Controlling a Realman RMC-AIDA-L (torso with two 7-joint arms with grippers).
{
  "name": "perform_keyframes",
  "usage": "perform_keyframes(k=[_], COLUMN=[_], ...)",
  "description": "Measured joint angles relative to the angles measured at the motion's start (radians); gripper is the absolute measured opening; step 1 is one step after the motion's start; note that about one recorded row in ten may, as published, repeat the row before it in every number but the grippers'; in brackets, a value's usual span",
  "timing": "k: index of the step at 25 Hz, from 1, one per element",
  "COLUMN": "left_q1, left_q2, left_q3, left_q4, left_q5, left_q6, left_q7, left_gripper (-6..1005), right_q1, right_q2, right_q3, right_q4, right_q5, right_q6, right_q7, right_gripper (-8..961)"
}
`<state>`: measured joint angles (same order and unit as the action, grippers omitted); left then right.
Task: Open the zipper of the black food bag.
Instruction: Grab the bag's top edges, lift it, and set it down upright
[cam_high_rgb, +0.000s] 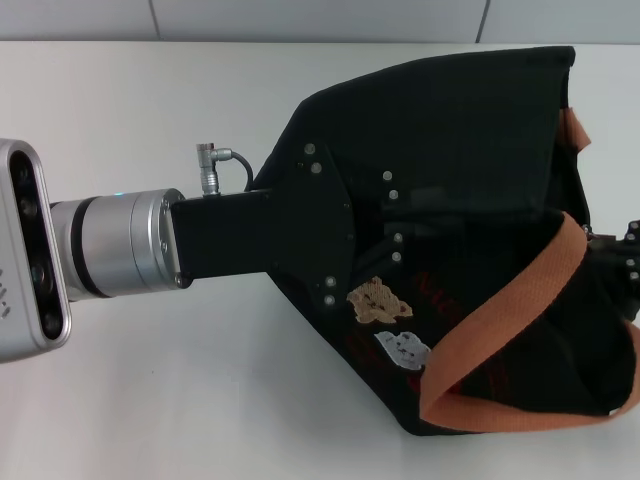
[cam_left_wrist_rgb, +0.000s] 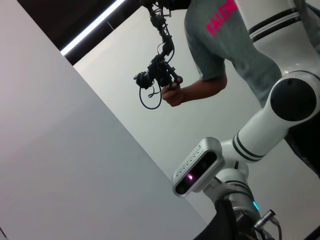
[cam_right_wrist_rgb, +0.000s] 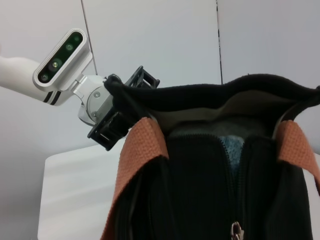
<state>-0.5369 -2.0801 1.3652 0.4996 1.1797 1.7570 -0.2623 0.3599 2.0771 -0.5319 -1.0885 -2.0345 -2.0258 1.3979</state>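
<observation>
The black food bag (cam_high_rgb: 480, 250) is lying on the white surface (cam_high_rgb: 150, 400), right of centre. The left gripper (cam_high_rgb: 375, 235) is pressing against its left side, the right gripper (cam_high_rgb: 625, 255) reaching in from the right; both grippers' jaws are closed on the bag. The zipper (cam_right_wrist_rgb: 234, 190) is partly parted, silver pull low.

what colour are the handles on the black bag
Orange-brown handles on the black bag; clearest in the head view.
</observation>
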Motion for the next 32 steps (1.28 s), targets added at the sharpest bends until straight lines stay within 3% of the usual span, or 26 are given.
perform_keyframes(k=[9,19,26,32], left_q1=[0.001,0.001,0.000,0.000], left_q2=[0.000,0.000,0.000,0.000], left_q3=[0.003,0.003,0.003,0.003], left_q4=[0.001,0.001,0.001,0.002], left_q5=[0.000,0.000,0.000,0.000], left_q6=[-0.001,-0.001,-0.001,-0.002], left_q7=[0.003,0.006,0.005,0.006], left_gripper=[93,94,94,94], right_q1=[-0.001,-0.004,-0.010,-0.013], right_q2=[-0.002,-0.003,-0.001,-0.002], right_q3=[0.030,0.053,0.049,0.042], right_q4=[-0.001,-0.002,-0.021,-0.024], right_q5=[0.016,0.022,0.022,0.018], right_q6=[-0.023,-0.025,-0.040,-0.041], right_q7=[0.005,0.002,-0.035,-0.037], right_gripper=[125,297,201,42])
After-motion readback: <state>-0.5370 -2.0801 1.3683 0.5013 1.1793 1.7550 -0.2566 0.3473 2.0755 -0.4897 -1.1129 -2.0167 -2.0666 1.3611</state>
